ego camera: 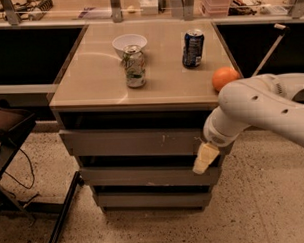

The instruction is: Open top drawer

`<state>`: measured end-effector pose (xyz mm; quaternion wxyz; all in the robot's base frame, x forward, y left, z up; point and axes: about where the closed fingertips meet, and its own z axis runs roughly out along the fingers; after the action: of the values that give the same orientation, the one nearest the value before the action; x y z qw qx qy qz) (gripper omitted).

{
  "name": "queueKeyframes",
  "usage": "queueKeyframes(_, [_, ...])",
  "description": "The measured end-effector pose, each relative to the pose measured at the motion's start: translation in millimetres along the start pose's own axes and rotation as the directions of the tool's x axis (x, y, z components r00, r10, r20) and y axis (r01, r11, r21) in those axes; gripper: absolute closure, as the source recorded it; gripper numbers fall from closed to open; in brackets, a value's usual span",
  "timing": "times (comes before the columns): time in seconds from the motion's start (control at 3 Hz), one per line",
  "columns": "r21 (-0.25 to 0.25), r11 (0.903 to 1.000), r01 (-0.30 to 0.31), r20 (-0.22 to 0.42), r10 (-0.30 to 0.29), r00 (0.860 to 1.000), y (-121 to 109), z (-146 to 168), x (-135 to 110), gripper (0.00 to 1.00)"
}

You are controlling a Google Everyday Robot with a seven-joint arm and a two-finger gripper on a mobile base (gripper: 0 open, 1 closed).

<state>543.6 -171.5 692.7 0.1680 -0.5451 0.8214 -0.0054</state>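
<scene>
The top drawer [132, 142] is the widest grey handleless front, right under the tan counter, with whitish scuffs right of centre. It looks nearly closed, with a dark gap above it. My gripper [204, 159], cream-coloured, hangs in front of the drawer's right end, at its lower edge and over the gap to the drawer below. My white arm [261, 109] reaches in from the right and covers the drawer's right corner.
The counter [91, 90] holds a white bowl [129, 42], a green-white can [135, 66], a blue can [193, 48] and an orange [225, 78] near the right edge. Two narrower drawer fronts [144, 176] sit below. A dark stand [7, 133] with cables is at the left.
</scene>
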Motion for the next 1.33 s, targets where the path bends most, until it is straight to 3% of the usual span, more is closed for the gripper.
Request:
queueKeyframes(0.33, [0.045,0.9988,-0.020,0.053,0.018,0.998,-13.8,9.5,-10.5,0.00])
queueKeyframes(0.67, [0.049,0.9986,-0.019,0.056,0.016,0.998,-16.0,14.6,-7.6,0.00])
queueKeyframes(1.0, [0.016,0.9990,-0.041,0.146,0.038,0.989,-33.7,39.6,-4.2,0.00])
queueKeyframes(1.33, [-0.030,0.9995,-0.012,0.221,0.019,0.975,-41.1,76.2,-10.2,0.00])
